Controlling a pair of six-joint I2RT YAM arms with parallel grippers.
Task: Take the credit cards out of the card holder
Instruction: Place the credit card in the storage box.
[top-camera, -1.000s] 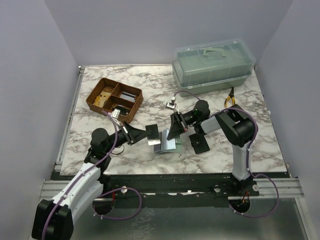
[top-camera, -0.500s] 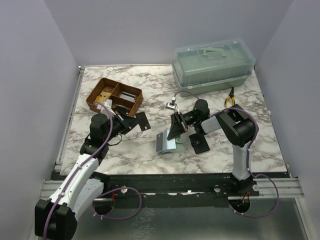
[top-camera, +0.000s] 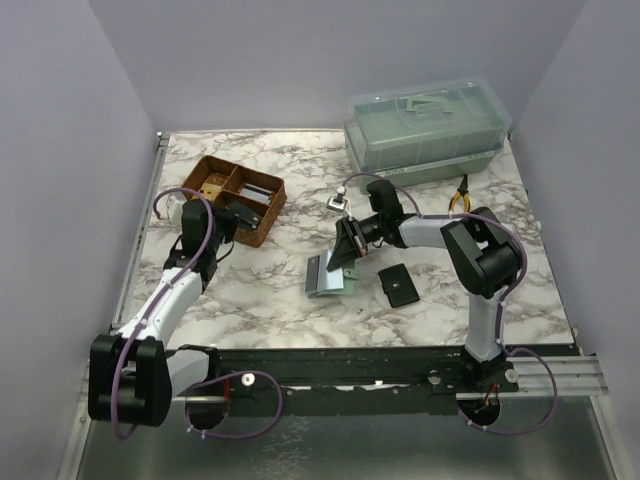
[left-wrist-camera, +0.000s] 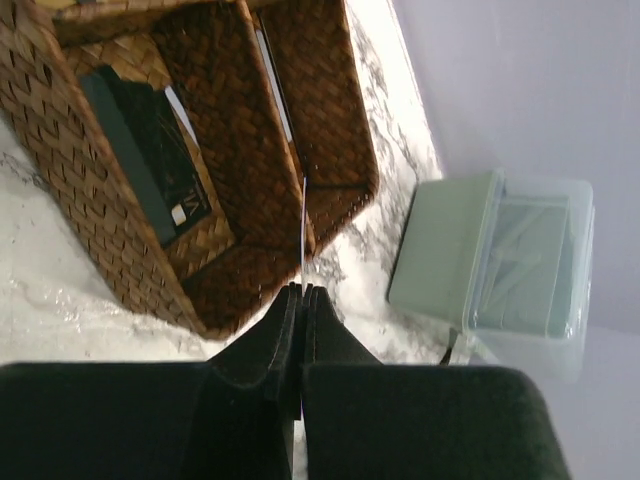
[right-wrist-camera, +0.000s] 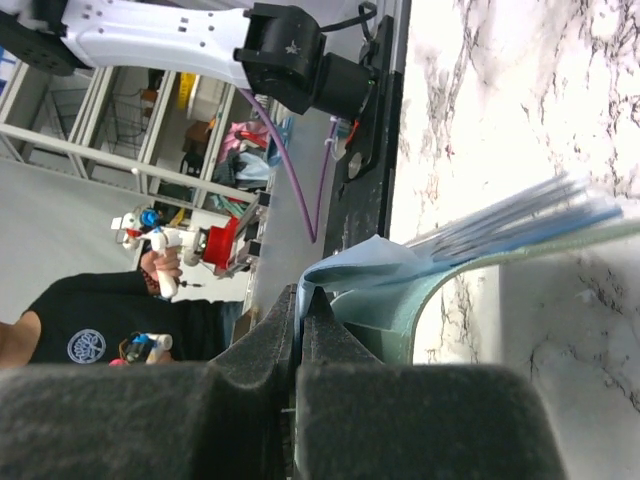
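The sage-green card holder (top-camera: 325, 277) lies open on the marble, one side lifted. My right gripper (top-camera: 347, 252) is shut on that raised part. In the right wrist view its jaws (right-wrist-camera: 302, 292) pinch a pale blue inner flap (right-wrist-camera: 352, 268) of the card holder (right-wrist-camera: 455, 290). My left gripper (top-camera: 243, 213) hangs over the wicker basket (top-camera: 205, 172), shut on a credit card. That credit card (left-wrist-camera: 303, 225) shows only as a thin edge sticking out of the left gripper (left-wrist-camera: 302, 290), above a basket compartment (left-wrist-camera: 250, 150).
A black snap wallet (top-camera: 397, 284) lies right of the card holder. A lidded clear plastic box (top-camera: 425, 130) stands at the back right, with yellow-handled pliers (top-camera: 460, 193) in front of it. The basket holds a dark flat item (left-wrist-camera: 150, 150).
My left arm swung from beside the card holder back and left to the basket, carrying the card. The right gripper stayed shut on the holder, which shifted slightly.
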